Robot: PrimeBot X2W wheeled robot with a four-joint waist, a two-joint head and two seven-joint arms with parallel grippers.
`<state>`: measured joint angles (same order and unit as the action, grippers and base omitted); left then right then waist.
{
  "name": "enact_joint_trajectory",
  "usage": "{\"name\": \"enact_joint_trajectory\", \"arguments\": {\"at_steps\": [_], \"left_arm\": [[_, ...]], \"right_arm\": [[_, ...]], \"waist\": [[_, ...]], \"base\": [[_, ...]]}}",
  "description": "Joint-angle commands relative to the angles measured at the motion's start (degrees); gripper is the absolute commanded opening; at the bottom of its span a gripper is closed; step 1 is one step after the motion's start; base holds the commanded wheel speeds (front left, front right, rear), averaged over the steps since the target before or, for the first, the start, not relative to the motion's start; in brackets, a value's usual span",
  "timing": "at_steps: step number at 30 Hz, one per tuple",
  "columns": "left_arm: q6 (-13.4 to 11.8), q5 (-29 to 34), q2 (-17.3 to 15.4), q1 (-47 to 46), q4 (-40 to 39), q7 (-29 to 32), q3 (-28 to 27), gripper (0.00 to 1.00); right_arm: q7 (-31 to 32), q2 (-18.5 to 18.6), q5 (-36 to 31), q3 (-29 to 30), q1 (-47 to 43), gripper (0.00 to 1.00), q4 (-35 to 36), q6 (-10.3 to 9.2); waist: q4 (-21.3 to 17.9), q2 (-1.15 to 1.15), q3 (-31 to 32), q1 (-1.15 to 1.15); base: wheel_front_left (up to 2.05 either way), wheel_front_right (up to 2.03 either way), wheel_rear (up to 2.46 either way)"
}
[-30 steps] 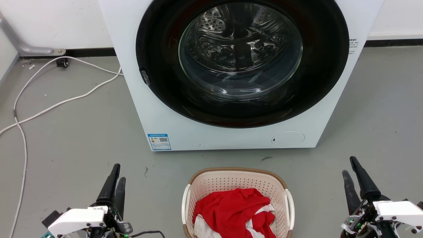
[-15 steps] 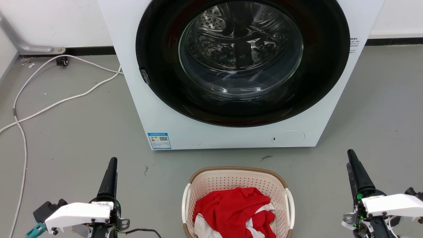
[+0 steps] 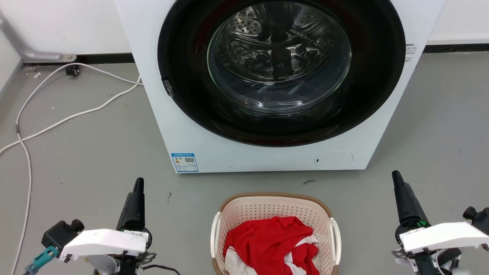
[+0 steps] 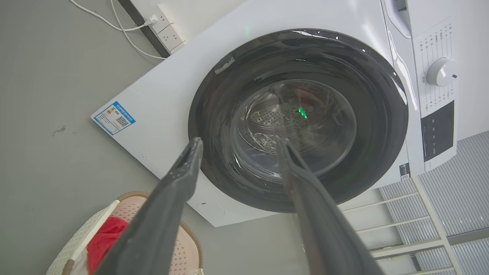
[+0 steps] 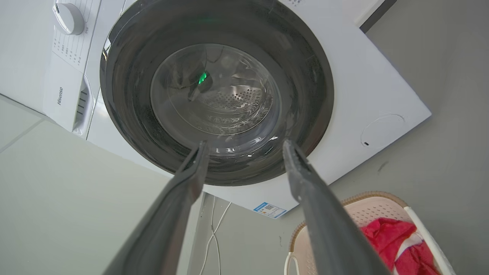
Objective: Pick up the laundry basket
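The laundry basket (image 3: 267,209) stands on the grey floor in front of the washing machine, at the head view's bottom centre. It is cream with perforated walls, a brown rim and white side handles, and holds red and white cloth (image 3: 267,240). My left gripper (image 3: 137,184) hovers to its left and my right gripper (image 3: 396,177) to its right, both well apart from it. Each is turned edge-on here. In the left wrist view my left gripper (image 4: 240,142) is open and empty, with the basket (image 4: 131,204) at lower left. My right gripper (image 5: 244,143) is open too, with the basket (image 5: 363,214) at lower right.
The white washing machine (image 3: 183,126) with its round dark glass door (image 3: 279,57) rises just behind the basket. White cables (image 3: 57,122) trail over the floor at the left. Bare grey floor lies on both sides of the basket.
Both wrists have rolled, so each pair of fingers now lines up edge-on in the head view. Both grippers have moved slightly forward. The basket has not moved.
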<state>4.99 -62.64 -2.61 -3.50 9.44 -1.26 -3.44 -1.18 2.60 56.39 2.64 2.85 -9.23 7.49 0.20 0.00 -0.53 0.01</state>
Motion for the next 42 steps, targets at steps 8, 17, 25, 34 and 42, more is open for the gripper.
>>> {"name": "enact_joint_trajectory", "arguments": {"at_steps": [8,17,25,34,42], "left_arm": [[0.18,9.29,-0.24,0.29,-2.2,-2.08,0.81,1.0],[-0.65,17.92,-0.26,0.83,-3.32,-3.8,2.3,1.0],[-1.35,24.96,-0.27,1.43,-3.86,-5.23,3.32,1.0],[-1.81,31.73,-0.32,1.86,-4.35,-6.71,4.16,1.0],[-2.01,36.81,-0.38,2.22,-4.3,-7.87,4.68,1.0]], "right_arm": [[-2.11,0.2,-9.5,-1.09,-0.82,1.0,3.05,0.0],[-3.86,0.23,-17.56,-1.57,-1.72,1.0,4.13,0.0],[-5.27,0.26,-23.92,-2.01,-2.32,1.0,4.87,0.0],[-6.75,0.28,-30.66,-2.24,-2.86,1.0,5.7,0.0],[-8.01,0.3,-36.34,-2.67,-3.53,1.0,5.91,0.0]], "waist": [[-0.01,0.0,-0.02,-0.01],[0.15,0.0,-0.03,-0.01],[0.24,0.0,-0.02,-0.01],[0.29,0.0,-0.08,-0.01],[0.35,0.0,-0.08,-0.01]], "base": [[0.0,0.0,0.0],[0.0,0.0,0.0],[0.0,0.0,0.0],[0.0,0.0,0.0],[0.0,0.0,0.0]]}}
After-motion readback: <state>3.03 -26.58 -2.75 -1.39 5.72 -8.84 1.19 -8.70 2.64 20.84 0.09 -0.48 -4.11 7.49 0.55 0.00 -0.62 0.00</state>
